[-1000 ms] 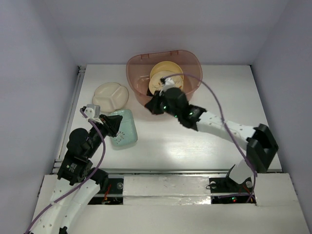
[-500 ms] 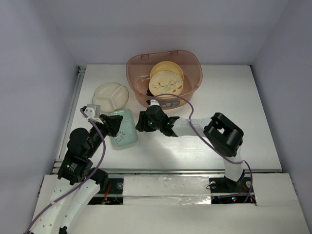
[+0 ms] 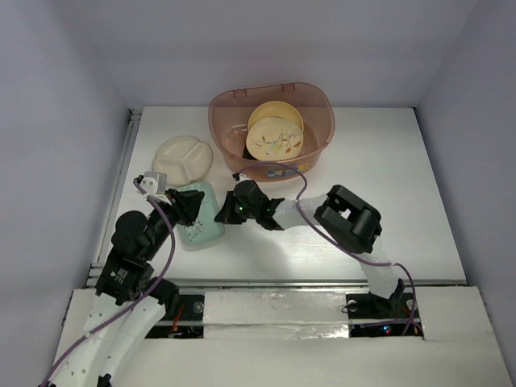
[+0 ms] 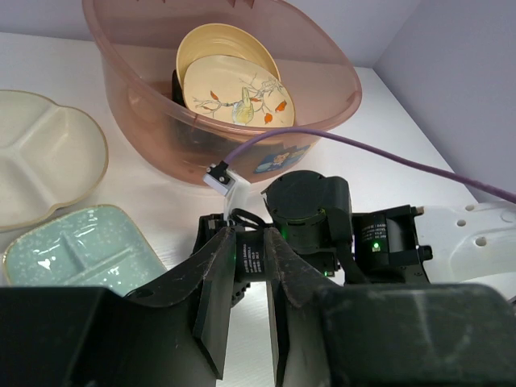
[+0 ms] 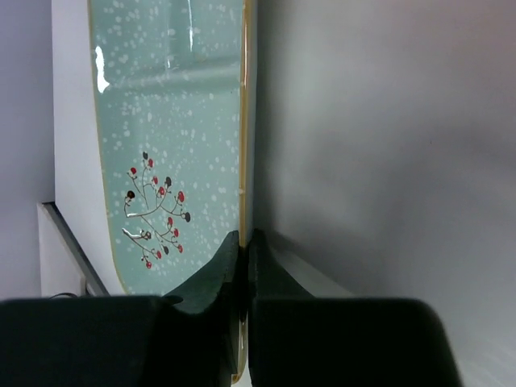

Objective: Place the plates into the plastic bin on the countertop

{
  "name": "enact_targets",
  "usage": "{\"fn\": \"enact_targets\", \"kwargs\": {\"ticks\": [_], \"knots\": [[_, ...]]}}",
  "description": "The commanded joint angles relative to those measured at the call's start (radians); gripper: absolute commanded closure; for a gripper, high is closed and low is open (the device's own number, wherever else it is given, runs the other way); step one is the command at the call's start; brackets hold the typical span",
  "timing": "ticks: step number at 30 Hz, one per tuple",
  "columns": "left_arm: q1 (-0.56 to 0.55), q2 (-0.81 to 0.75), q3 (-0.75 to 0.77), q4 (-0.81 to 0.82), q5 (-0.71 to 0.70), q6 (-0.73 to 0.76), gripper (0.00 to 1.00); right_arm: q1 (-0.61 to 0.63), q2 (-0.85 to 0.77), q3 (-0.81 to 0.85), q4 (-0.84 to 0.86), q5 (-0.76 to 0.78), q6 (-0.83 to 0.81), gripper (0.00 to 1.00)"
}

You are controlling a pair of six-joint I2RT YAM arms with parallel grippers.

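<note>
Two plates lie inside the bin (image 3: 318, 141): the floral plate (image 3: 274, 141) leans on top of the orange-tan plate (image 3: 276, 113), which shows behind it toward the far wall. Something dark sits beside them against the bin's left wall, too hidden for me to name. The bin stands at the far middle of the white surface (image 3: 387, 177).

Out on the surface, to the left of the bin, rests the divided plate (image 3: 183, 159). Just nearer to me lies the mint plate (image 3: 201, 230), its far end close to the divided one.

My right hand (image 3: 226, 212) reaches across to the mint plate's right edge. Its wrist view shows the two fingers (image 5: 230, 262) drawn almost together with the plate's thin tan rim between them, so it is pinching that rim. The speckled green face and a small sprig of red and dark dots fill the left of that view. The plate is still flat on the surface.

My left hand (image 3: 187, 211) is over the plate's left part, pointing toward my right hand. Its fingers (image 4: 214, 306) stand a narrow gap apart with my right gripper and bare surface showing between them, gripping nothing. From its wrist view the mint plate lies low on the left, and my right arm's purple cable (image 4: 363, 153) arcs across in front of the bin.
</note>
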Motion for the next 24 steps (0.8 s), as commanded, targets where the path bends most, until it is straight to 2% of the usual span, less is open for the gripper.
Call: {"fn": "enact_targets", "kwargs": {"ticks": [1,5,6,11,13,20,24], "knots": [[0.006,0.001,0.014,0.041,0.006,0.000,0.81,0.011,-0.016,-0.032,0.100,-0.027,0.042,1.00],[0.006,-0.003,0.014,0.041,0.003,-0.001,0.81,0.020,-0.169,-0.171,0.172,-0.035,0.059,1.00],[0.015,-0.002,0.014,0.043,0.005,-0.001,0.81,0.020,-0.258,-0.184,0.162,-0.023,0.051,1.00],[0.015,-0.011,0.020,0.040,-0.033,-0.006,0.77,0.029,-0.494,-0.209,0.060,0.086,-0.041,1.00],[0.015,-0.029,0.025,0.029,-0.069,-0.011,0.73,0.020,-0.563,-0.172,-0.032,0.172,-0.097,1.00],[0.025,-0.140,0.030,0.018,-0.240,-0.035,0.64,-0.058,-0.686,-0.107,-0.124,0.247,-0.180,1.00],[0.025,-0.157,0.020,0.028,-0.216,-0.035,0.57,-0.170,-0.712,-0.048,-0.173,0.277,-0.229,1.00]]}}
